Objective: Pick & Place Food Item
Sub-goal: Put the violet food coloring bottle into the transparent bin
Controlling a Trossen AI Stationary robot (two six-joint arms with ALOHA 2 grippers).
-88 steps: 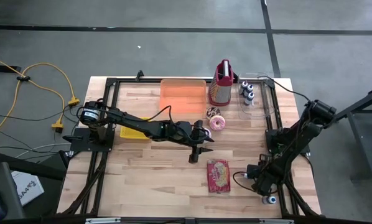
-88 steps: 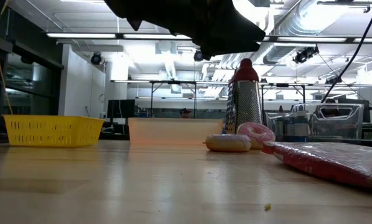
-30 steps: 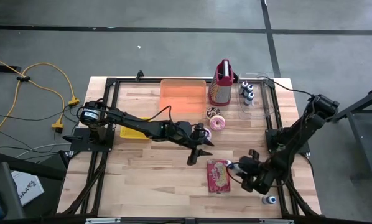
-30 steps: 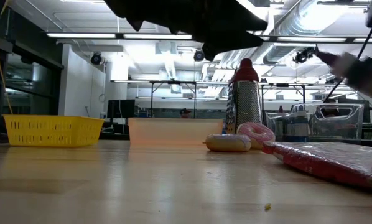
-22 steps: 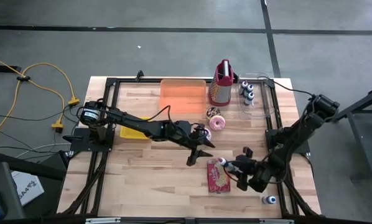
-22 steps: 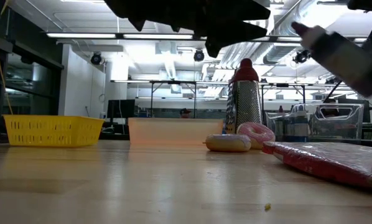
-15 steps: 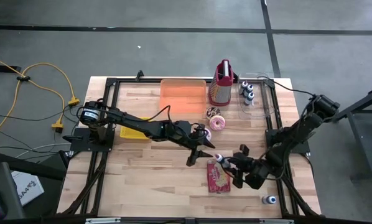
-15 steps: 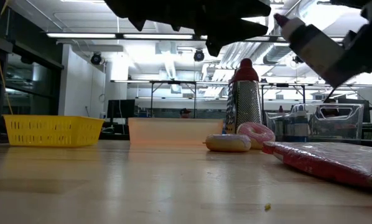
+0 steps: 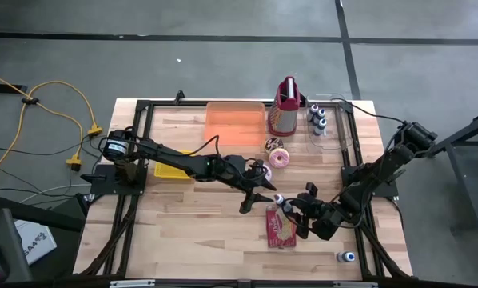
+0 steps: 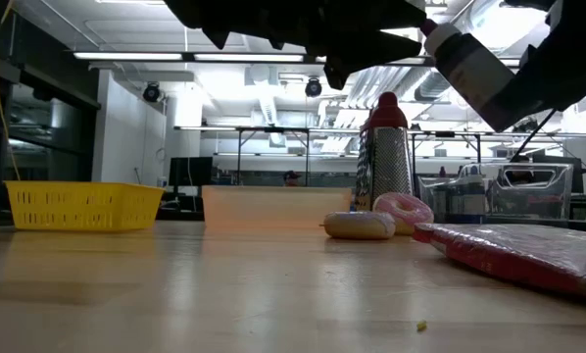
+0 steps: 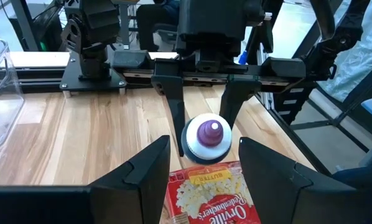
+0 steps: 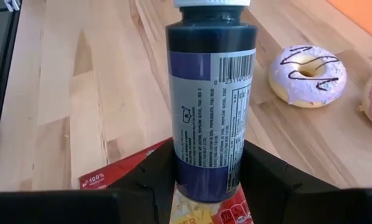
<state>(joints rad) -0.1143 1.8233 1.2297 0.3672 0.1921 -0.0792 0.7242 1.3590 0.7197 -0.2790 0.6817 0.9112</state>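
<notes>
My right gripper (image 9: 297, 214) is shut on a small bottle (image 12: 211, 93) of dark blue stuff with a white cap and purple tip (image 11: 209, 132), held in the air over a red popcorn packet (image 9: 280, 228) that lies flat on the table. My left gripper (image 11: 203, 152) hovers open above the table's middle (image 9: 251, 200), its fingers pointing at the bottle's cap from a short way off and touching nothing. A pink, a lilac and a chocolate-topped donut lie farther back. My right gripper pinches the bottle's lower body (image 12: 204, 165) between its two fingers (image 12: 264, 171), one on each side. The bottle lies along the fingers, cap end pointing away from the wrist. It is lifted clear over the packet, tilted, with its cap (image 10: 440, 34) toward the table's left and raised.
An orange bin (image 9: 235, 122), a metal grater with a red top (image 9: 285, 108) and a clear box with more small bottles (image 9: 317, 118) stand along the far edge. A yellow basket (image 9: 171, 170) sits at the left, and one bottle (image 9: 348, 257) stands near the front right corner.
My right gripper has carried the bottle from the front right toward the table's middle and my left gripper, rising a little and turning at the wrist. The bottle now hangs over the popcorn packet's far end with its cap toward my left gripper.
</notes>
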